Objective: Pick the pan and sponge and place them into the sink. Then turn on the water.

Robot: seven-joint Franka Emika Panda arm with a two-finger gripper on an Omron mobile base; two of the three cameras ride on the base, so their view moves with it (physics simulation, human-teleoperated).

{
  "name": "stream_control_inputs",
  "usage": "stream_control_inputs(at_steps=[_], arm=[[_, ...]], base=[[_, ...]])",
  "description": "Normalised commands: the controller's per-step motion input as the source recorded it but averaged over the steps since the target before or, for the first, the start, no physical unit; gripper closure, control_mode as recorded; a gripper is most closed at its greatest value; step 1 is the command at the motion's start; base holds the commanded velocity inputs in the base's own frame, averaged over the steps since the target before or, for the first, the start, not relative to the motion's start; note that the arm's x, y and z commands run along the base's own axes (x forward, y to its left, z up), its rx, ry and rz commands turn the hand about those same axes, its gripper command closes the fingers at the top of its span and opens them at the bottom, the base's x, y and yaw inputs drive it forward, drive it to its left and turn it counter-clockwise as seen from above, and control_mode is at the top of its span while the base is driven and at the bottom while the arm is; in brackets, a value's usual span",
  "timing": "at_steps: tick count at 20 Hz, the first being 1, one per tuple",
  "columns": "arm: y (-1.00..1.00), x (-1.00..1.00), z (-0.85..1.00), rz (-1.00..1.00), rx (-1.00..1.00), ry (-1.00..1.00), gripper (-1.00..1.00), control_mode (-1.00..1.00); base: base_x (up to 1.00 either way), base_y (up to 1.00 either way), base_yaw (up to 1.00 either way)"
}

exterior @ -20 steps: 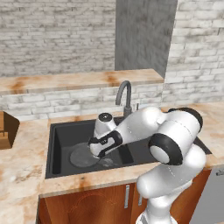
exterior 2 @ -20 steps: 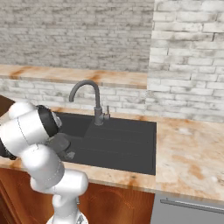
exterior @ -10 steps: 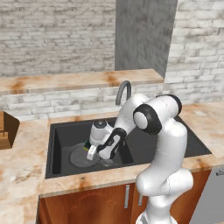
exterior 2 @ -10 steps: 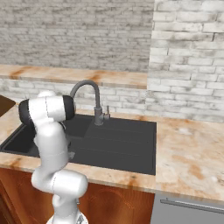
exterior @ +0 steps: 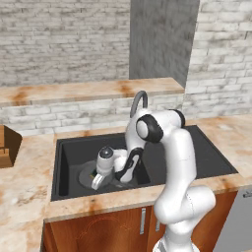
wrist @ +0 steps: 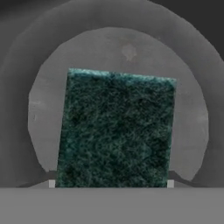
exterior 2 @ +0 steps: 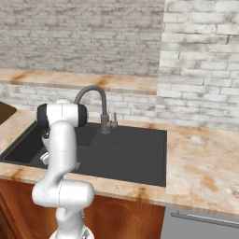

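Note:
The sponge (wrist: 116,131) shows its dark green top close to the hand camera, and my gripper (wrist: 110,183) is shut on it at its two sides. Right below it lies the round dark grey pan (wrist: 192,118) on the floor of the black sink (exterior: 61,152), in the left basin. In the left base view my gripper (exterior: 97,181) reaches low into that basin, just over the pan (exterior: 83,173), with a bit of the sponge (exterior: 93,175) at its tips. The pan's handle is hidden by the arm. The gooseneck faucet (exterior: 139,98) stands behind the arm.
The faucet (exterior 2: 88,91) rises at the back of the sink (exterior 2: 140,154), close to my arm's elbow. A brown wooden box (exterior: 7,145) sits on the counter at the left. A brick ledge runs behind the counter.
The arm has folded forward and the gripper has gone down and to the left into the left basin, carrying the sponge to just above the pan.

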Motion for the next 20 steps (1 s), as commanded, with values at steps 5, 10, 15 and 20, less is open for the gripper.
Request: stream_control_inputs(at_steps=[5,10,15,20], arm=[[0.05,0.39,-0.22,-0.06,0.02,0.02,1.0,-1.0],[0.0,0.52,0.0,-0.06,0.02,0.0,-1.0,-1.0],[0.0,0.44,0.24,-0.07,0.01,0.0,-1.0,-1.0],[0.0,0.18,0.92,-0.1,0.0,0.0,-1.0,-1.0]], base=[[0.0,0.0,0.0],[0.0,0.0,0.0],[0.0,0.0,0.0],[0.0,0.0,0.0]])
